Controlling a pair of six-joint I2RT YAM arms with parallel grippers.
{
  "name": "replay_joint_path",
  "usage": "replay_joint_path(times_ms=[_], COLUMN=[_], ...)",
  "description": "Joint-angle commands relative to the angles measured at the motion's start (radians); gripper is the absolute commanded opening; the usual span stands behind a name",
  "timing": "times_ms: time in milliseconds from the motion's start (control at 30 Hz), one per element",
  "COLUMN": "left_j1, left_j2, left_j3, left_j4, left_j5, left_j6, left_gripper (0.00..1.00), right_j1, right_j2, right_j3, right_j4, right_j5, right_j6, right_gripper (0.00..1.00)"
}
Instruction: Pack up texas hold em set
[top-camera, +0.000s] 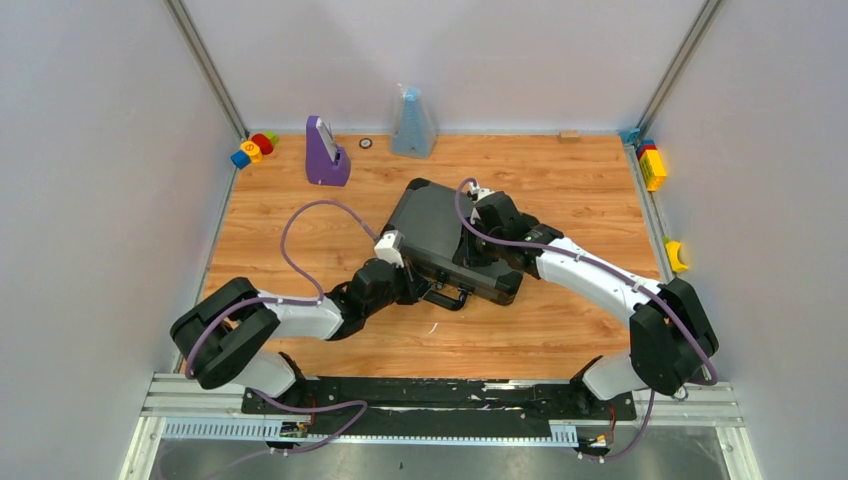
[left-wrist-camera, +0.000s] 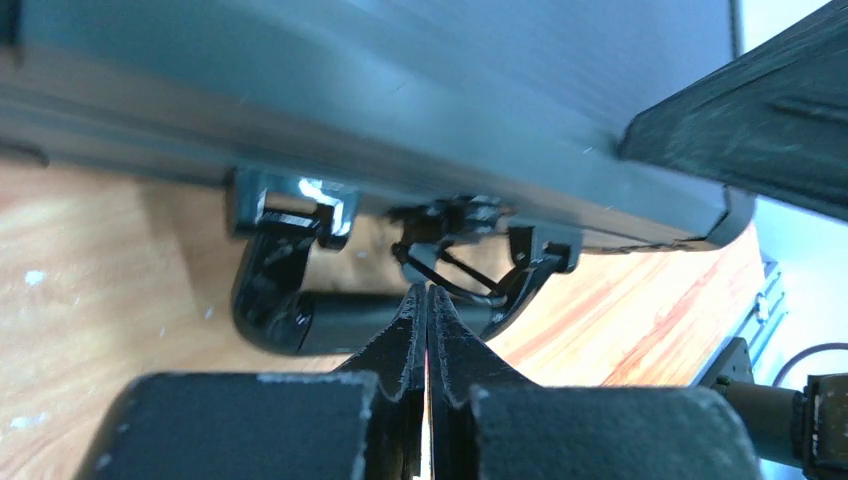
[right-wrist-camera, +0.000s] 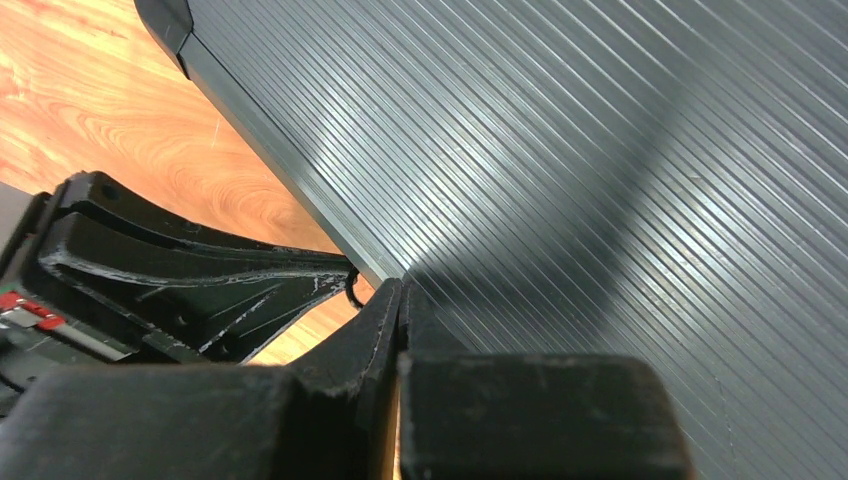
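Both were clenched on nothing: the left gripper (left-wrist-camera: 427, 298) sat at the front edge of the closed briefcase (top-camera: 440, 225), beside its handle (left-wrist-camera: 300, 322); the right gripper (right-wrist-camera: 400, 295) rested against the ribbed lid (right-wrist-camera: 600, 200). The briefcase lay flat, central on the table (top-camera: 560, 335).

The right gripper (right-wrist-camera: 400, 295) has its jaws pressed together, tips right at the edge of the ribbed dark grey briefcase (right-wrist-camera: 600, 180). Wooden worktop (right-wrist-camera: 100, 110) shows at upper left, with black arm hardware (right-wrist-camera: 180, 270) below it.
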Motion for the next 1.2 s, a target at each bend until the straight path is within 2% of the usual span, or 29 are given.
replay_joint_path(times_ms=[0,200,300,333,367,400,433,467,667,1167], left_j1=[0.018,0.027,0.027,0.027,0.027,0.027,0.027,0.027,0.027,0.027], left_j2=[0.023,0.095,0.081,0.075,0.062,0.055,0.042,0.036,0.015,0.049], left_j3=[0.074,0.100,0.104,0.103,0.102,0.101,0.100,0.097,0.129,0.168], left_j4=[-0.017,0.071,0.048,0.032,0.024,0.003,-0.005,-0.017,-0.044,-0.052], left_j5=[0.045,0.118,0.104,0.094,0.087,0.081,0.080,0.055,0.046,0.017], left_j6=[0.097,0.092,0.113,0.117,0.124,0.127,0.131,0.134,0.144,0.162], left_gripper=[0.00,0.00,0.00,0.00,0.00,0.00,0.00,0.00,0.00,0.00], right_j1=[-0.009,-0.009,-0.009,-0.007,-0.004,0.001,0.011,0.022,0.080,0.083], right_j2=[0.023,0.012,0.004,0.002,0.000,-0.002,-0.003,0.000,0.047,0.022], right_j3=[-0.016,-0.020,-0.025,-0.026,-0.030,-0.032,-0.035,-0.036,-0.007,-0.022], right_j4=[-0.074,-0.075,-0.076,-0.078,-0.079,-0.081,-0.083,-0.086,-0.133,-0.140], right_j5=[0.031,0.026,0.011,0.004,0.003,0.010,0.021,0.040,0.185,0.250], right_j6=[-0.011,-0.013,-0.030,-0.041,-0.049,-0.056,-0.069,-0.079,-0.083,-0.034], right_gripper=[0.00,0.00,0.06,0.16,0.30,0.38,0.44,0.46,0.44,0.36])
